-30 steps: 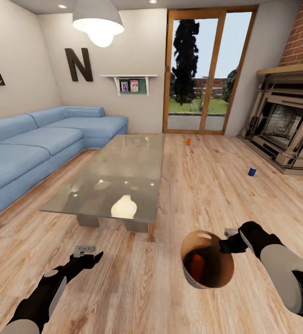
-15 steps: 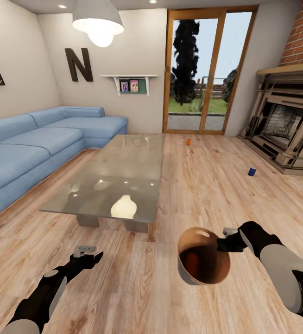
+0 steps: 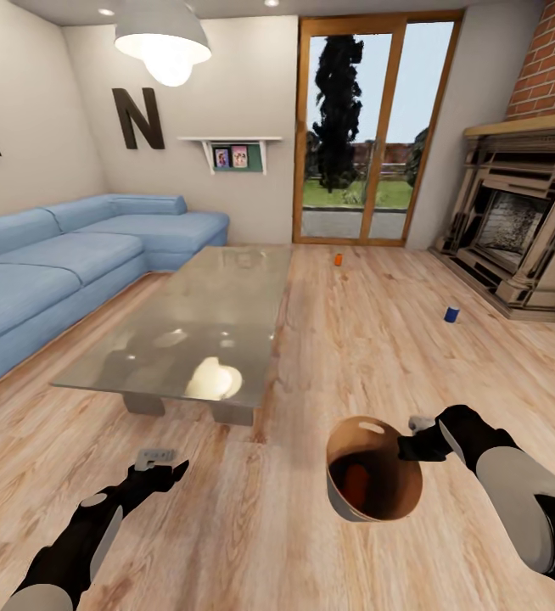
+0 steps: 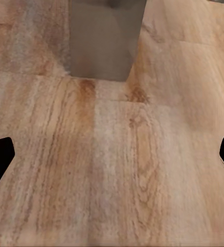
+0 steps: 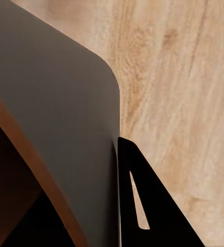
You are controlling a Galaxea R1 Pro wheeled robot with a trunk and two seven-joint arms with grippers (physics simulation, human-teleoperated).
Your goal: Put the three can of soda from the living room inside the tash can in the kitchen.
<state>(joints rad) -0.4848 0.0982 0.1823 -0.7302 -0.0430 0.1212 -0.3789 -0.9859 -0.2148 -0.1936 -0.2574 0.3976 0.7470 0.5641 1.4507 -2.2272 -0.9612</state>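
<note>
Here's the living room, and the right hand (image 3: 415, 443) is clamped on the rim of the bin (image 3: 372, 469) at lower right of the frame, carrying it clear of the floor (image 3: 354, 339). The right wrist view confirms it: one dark finger (image 5: 143, 206) lies flat against the bin's grey outer wall (image 5: 55, 103), with the wall pinched at the rim. The bin hangs tilted, mouth turned up toward the head camera, so we can see straight in, and there's an orange can (image 3: 358, 482) lying at the bottom (one of three collected, by my reckoning). Holding the bin by its edge keeps the mouth unobstructed for the next drop.

The left hand (image 3: 157, 459) sits at lower left, spread wide and holding nothing; in its wrist view both fingertips (image 4: 0, 154) stand far apart over bare boards, with a grey leg of the tabletop (image 4: 106, 38) ahead. It looks kept free for picking.

Two cans are still out. A second orange can (image 3: 338, 260) stands upright on the floor at upper centre, just past the far corner of the glass tabletop (image 3: 201, 322) and short of the glass doors (image 3: 367, 127). The blue can (image 3: 451, 314) stands at right of centre, on the floor in front of the fireplace (image 3: 515, 221). Both are well apart from the hands, so the base has ground to cover. The blue one looks the nearer target, though that's only my guess. The sofa (image 3: 65, 263) lines the left.
</note>
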